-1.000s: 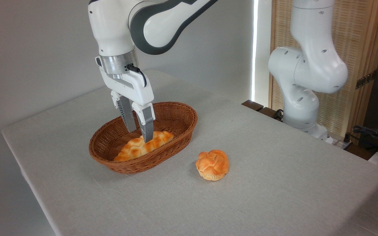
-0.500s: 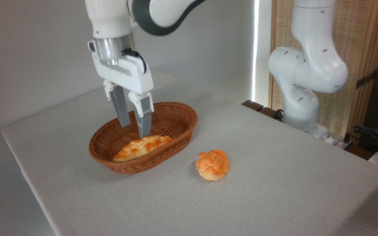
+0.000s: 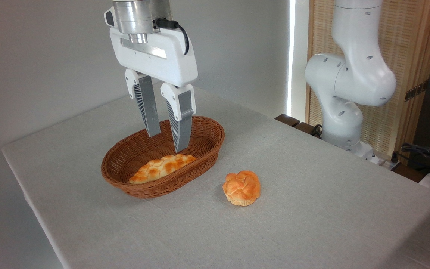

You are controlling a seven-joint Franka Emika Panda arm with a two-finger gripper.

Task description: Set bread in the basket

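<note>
The bread [image 3: 161, 168], a long braided golden loaf with browned patches, lies inside the basket [image 3: 207, 144], an oval reddish-brown wicker one on the grey table. It rests along the basket's near side. My gripper [image 3: 167, 142] hangs high in front of the basket, nearer the camera, open, with nothing between its two grey fingers. Its fingertips are clear of the loaf, well above and in front of it.
A small round orange-golden bun [image 3: 241, 188] sits on the tablecloth to the right of the basket. The arm's white base [image 3: 343, 93] stands at the table's far right edge, with cables [image 3: 422, 153] beyond it. The table's left edge [image 3: 24, 186] drops off near the basket.
The gripper has let go of the bread and risen out of the basket, moving toward the camera. The loaf now lies still in the basket.
</note>
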